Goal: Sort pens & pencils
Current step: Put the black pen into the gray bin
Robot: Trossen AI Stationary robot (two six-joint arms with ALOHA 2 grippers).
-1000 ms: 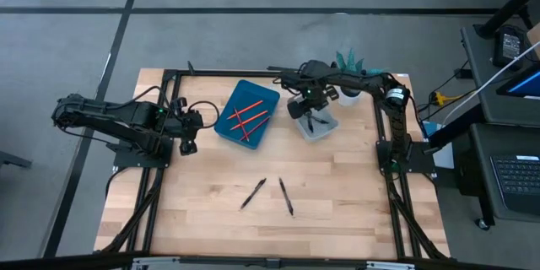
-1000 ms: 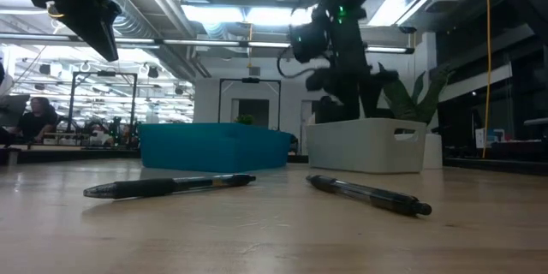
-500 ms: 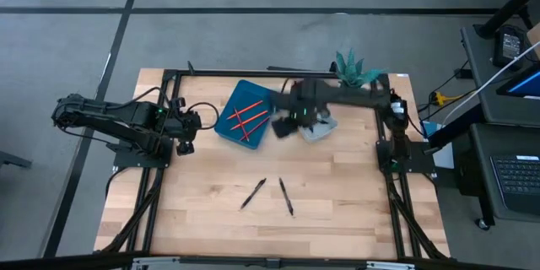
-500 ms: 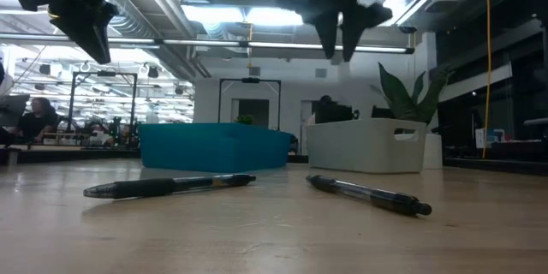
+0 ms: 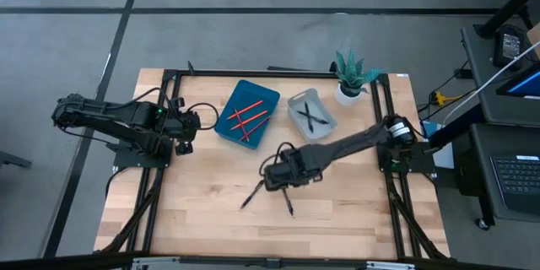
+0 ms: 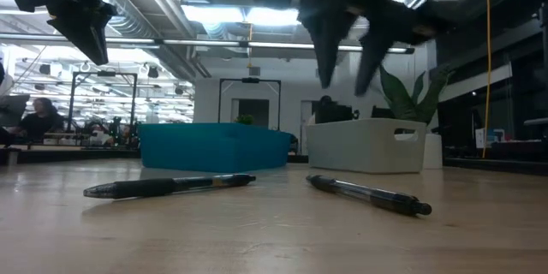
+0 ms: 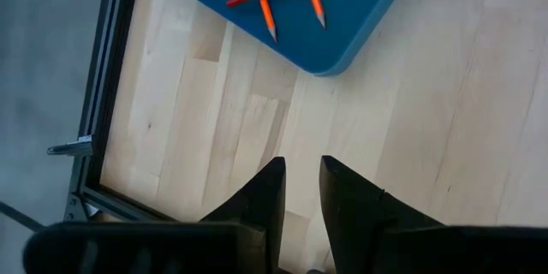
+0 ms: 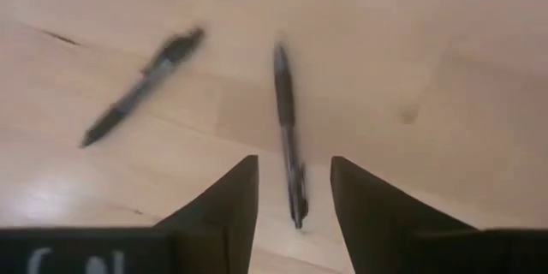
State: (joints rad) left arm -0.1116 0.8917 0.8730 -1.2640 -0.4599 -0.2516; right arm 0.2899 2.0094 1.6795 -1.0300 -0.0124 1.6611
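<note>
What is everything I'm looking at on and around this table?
Slim black pens: two loose on the wooden table, two crossed in the grey bin.
Thin red pencils: about four, in the blue tray.
Green potted plant: one, at the far right corner.
Person: one, in the room behind.
Left gripper: dark, near the blue tray, jaws narrowly apart.
Right gripper: dark, jaws open above one loose pen.

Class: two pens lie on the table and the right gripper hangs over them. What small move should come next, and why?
Probably lower the right gripper straight down onto the pen lined up between its open jaws; it hangs above the table, not yet touching.
</note>
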